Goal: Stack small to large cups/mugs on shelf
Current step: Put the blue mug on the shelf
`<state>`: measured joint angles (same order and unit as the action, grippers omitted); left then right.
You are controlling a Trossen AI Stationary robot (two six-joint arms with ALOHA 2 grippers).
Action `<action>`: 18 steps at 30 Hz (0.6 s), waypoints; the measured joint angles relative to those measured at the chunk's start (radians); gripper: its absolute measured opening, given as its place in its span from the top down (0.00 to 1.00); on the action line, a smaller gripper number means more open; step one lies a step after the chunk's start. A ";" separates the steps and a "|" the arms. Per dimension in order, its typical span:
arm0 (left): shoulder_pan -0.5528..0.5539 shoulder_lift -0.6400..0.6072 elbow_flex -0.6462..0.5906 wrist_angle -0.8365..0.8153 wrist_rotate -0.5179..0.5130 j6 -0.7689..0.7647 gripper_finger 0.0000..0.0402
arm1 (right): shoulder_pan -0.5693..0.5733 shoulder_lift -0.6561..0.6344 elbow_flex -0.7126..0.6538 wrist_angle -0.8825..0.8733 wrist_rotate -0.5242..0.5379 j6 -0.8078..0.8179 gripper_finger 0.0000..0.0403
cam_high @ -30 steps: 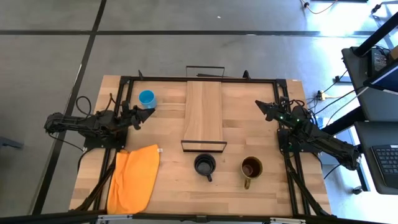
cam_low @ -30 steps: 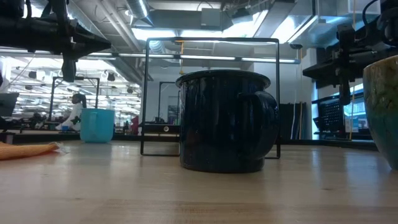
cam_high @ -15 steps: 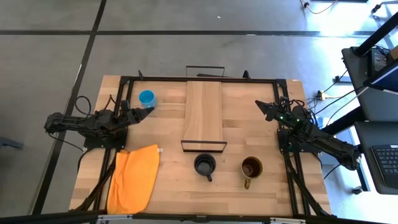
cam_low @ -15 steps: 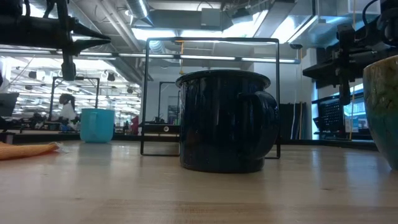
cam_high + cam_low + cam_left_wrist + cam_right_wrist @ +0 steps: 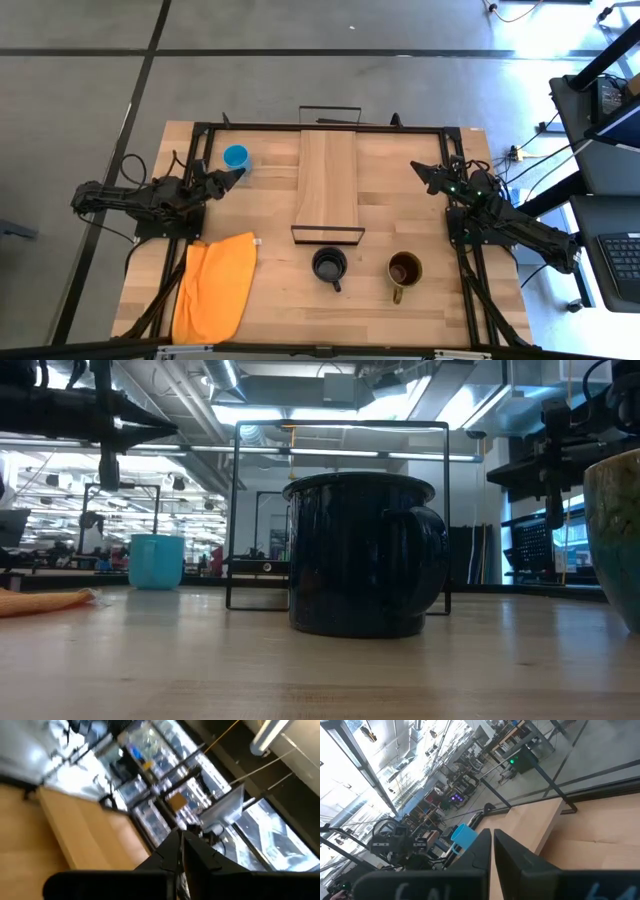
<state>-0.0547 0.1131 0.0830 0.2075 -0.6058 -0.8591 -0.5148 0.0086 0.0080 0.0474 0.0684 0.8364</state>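
Note:
The small light-blue cup stands on its base on the tabletop near the far left. The black cup and the olive-yellow cup stand upright near the near edge. The shelf lies along the table's middle, bare. My left gripper hangs shut above the table, just on the near side of the blue cup. My right gripper hangs shut to the right of the shelf.
An orange cloth lies at the table's near left. The shelf's black wire frame stands just beyond the black cup. A black metal frame runs round the tabletop. Bare wood lies between shelf and right arm.
My left gripper has swung a little toward the table's far edge, closer to the blue cup, and has stayed shut. The cups, the shelf and my right arm have kept still.

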 joint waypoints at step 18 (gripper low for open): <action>0.000 0.382 0.765 -1.261 0.160 0.462 0.99 | 0.000 0.000 0.000 0.117 -0.196 0.331 0.94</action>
<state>-0.0545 0.4950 0.8476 -1.0538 -0.4460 -0.3972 -0.5148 0.0086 0.0078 0.1648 -0.1272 1.1675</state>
